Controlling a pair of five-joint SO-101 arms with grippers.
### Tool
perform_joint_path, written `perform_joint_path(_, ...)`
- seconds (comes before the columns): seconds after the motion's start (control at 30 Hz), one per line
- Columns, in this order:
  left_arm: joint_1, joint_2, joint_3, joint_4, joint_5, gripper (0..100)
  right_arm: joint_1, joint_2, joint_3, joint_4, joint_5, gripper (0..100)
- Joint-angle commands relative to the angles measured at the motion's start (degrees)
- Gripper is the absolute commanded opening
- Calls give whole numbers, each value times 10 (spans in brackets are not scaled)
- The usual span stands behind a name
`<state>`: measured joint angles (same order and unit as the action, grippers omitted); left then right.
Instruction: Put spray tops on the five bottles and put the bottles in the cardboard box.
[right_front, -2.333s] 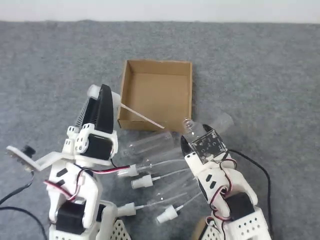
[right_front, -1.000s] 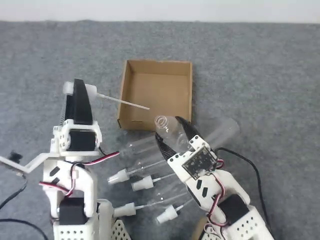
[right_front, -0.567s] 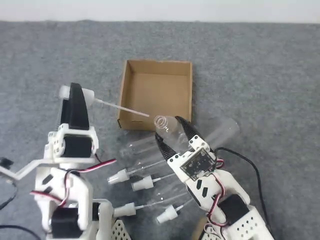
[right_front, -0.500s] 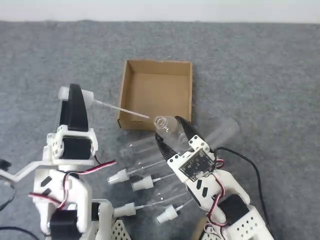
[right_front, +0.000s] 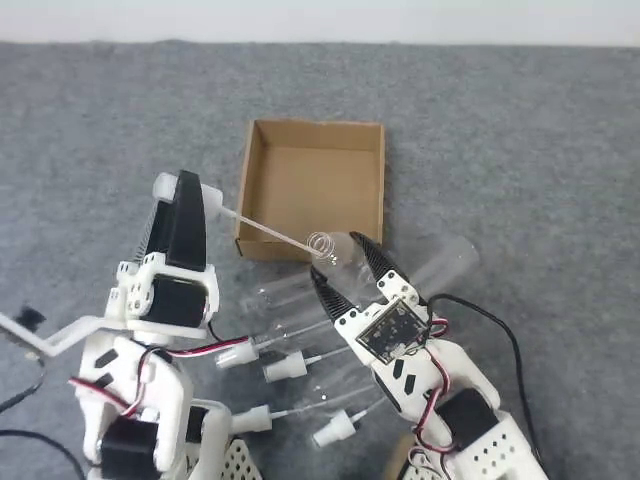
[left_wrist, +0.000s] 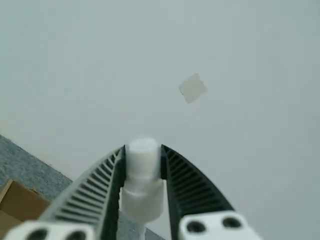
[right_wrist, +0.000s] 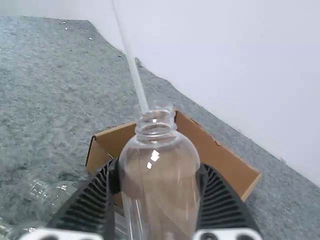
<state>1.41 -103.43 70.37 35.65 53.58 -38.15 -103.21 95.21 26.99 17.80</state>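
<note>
spray top (left_wrist: 143, 182) is clenched in my left gripper (left_wrist: 143, 152), its thin tube reaching the mouth of the bottle (right_wrist: 156, 172). my right gripper (right_wrist: 157, 180) grasps that bottle just beside the cardboard box (right_front: 312, 185).

A grey, carpet-like surface (right_front: 520, 150) carries everything; the open cardboard box (right_front: 246, 200) sits flat on it toward the far middle; just in front of the box's near wall one clear bottle (right_front: 283, 292) lies on its side; a second bottle (right_front: 448, 260) lies slanted off the box's near right corner; nearer the camera four white spray tops (right_front: 285, 366) lie in a loose cluster, thin tubes slanting right; a black cable (right_front: 490, 312) trails across the surface at the right.
</note>
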Motion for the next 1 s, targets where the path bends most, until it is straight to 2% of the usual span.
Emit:
perform_joint_path(0.0, 8, -11, -9, 2, -10, 12, -6, -6, 12, 3, 9, 48)
perform_joint_path(0.3, 7, -11, 0, 2, -11, 12, -6, -6, 12, 7, 9, 48)
perform_joint_path(0.57, -41, -11, 7, -32, -7, 12, -6, -7, 12, 15, 9, 48)
perform_joint_path(0.83, -28, -11, 25, -36, -8, 12, -7, -7, 12, 15, 9, 48)
perform_joint_path(0.97, -1, -11, 70, -78, -11, 12, -7, -7, 12, 15, 9, 48)
